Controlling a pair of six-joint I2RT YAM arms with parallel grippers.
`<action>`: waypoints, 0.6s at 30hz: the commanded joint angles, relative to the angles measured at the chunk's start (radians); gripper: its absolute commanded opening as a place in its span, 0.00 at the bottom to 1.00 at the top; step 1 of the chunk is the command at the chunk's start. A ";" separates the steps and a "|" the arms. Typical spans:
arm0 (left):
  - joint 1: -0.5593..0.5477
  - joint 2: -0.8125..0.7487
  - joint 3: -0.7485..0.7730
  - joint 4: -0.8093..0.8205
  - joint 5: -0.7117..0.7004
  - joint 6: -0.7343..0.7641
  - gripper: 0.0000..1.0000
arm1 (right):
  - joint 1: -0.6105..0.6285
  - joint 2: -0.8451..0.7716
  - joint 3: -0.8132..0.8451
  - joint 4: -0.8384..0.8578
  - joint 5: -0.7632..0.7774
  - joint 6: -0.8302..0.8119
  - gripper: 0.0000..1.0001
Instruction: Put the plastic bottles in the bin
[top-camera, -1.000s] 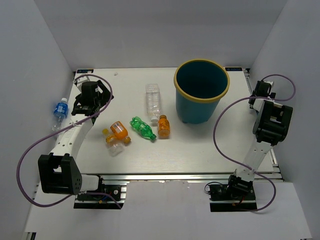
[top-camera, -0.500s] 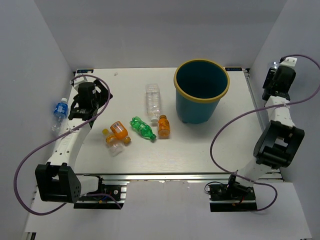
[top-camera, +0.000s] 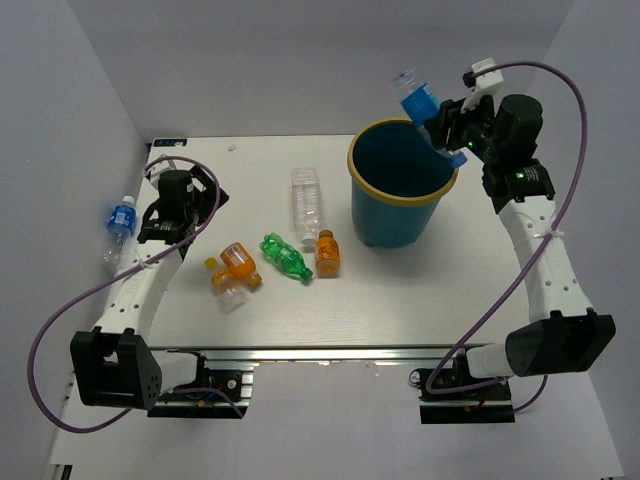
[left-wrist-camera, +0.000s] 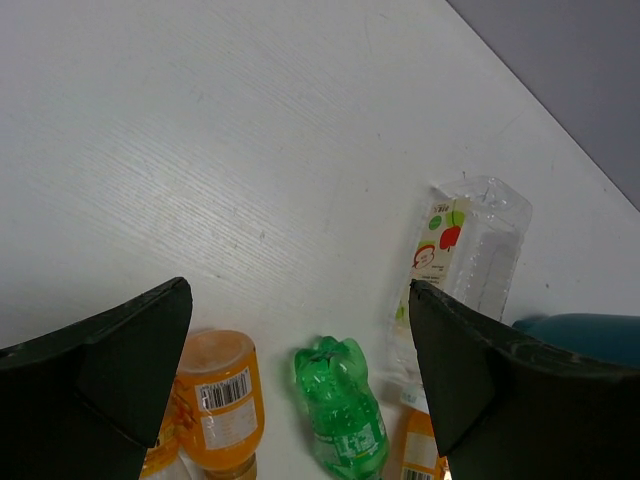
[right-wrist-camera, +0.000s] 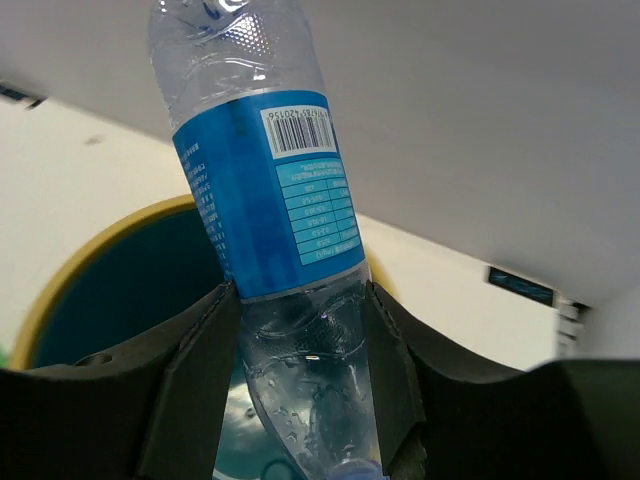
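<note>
Right end effector, clamped on a blue-labelled clear bottle, holds it tilted over the 1 o'clock rim of the teal bin. Left end effector hangs with jaws apart above the worktop. An orange bottle, a second orange bottle, a green bottle and a larger clear bottle lie at the bin's 9 o'clock.
</note>
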 joint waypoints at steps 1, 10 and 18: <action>0.005 -0.055 -0.029 -0.058 0.031 -0.062 0.98 | 0.048 0.024 0.030 -0.098 -0.057 0.013 0.07; 0.003 -0.154 -0.049 -0.140 0.031 -0.075 0.98 | 0.153 0.040 0.087 -0.230 -0.022 0.004 0.89; 0.003 -0.210 -0.059 -0.198 0.021 -0.087 0.98 | 0.340 -0.095 0.067 -0.309 0.212 -0.039 0.89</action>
